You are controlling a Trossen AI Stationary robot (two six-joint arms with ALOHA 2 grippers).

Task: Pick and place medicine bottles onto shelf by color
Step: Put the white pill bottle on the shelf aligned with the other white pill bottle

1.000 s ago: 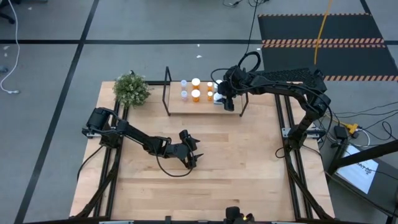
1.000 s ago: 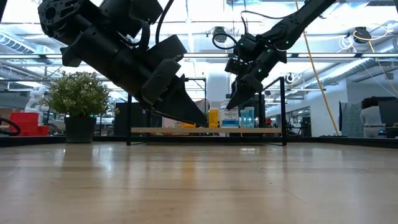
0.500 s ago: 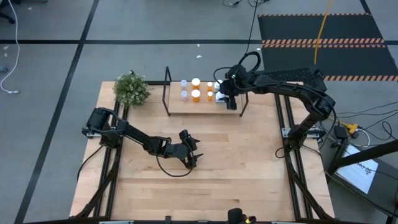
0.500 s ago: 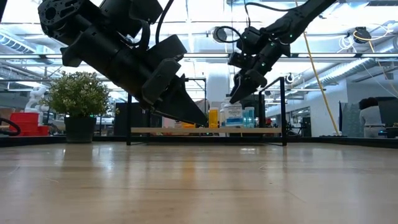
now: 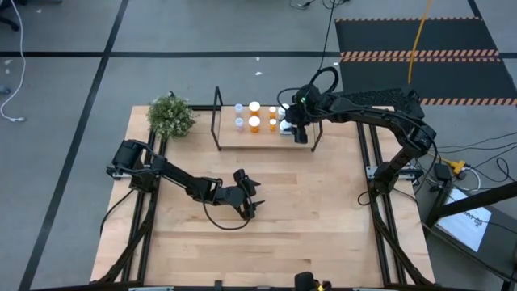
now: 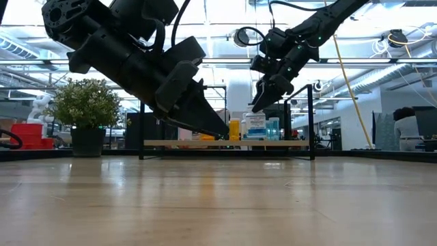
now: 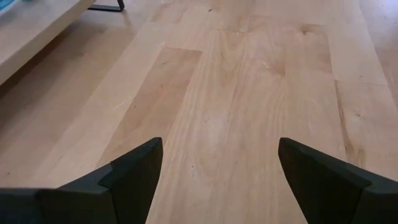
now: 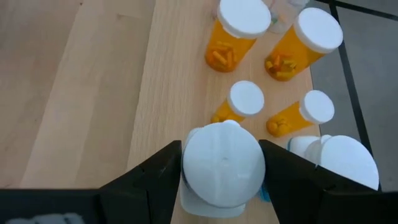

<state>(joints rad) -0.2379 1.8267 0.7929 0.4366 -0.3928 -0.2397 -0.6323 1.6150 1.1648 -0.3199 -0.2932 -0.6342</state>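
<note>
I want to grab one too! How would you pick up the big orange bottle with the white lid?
Probably by its white cap, coming straight down from above. The big orange bottle stands upright on the shelf with other bottles close beside it, so its sides look crowded while its round top stays free.

Small green plant [image 5: 171, 115] in dark pot [image 6: 87, 141], back left corner of wood table [image 5: 323, 218]. Grey floor [image 5: 161, 32] all round, w/ black tape lines [image 5: 73, 145]. Black mat [image 5: 424, 56] w/ orange-striped edges, far right. Yellow cable [image 5: 417, 36] runs across mat. White paper [image 5: 471, 226] on floor, right side nr table. Low view: red boxes [image 6: 27, 133] far left, person [image 6: 410, 130] at far right edge, ceiling lights [image 6: 218, 14] up top. Table top bare wood [image 7: 249, 81], light planks.
</note>
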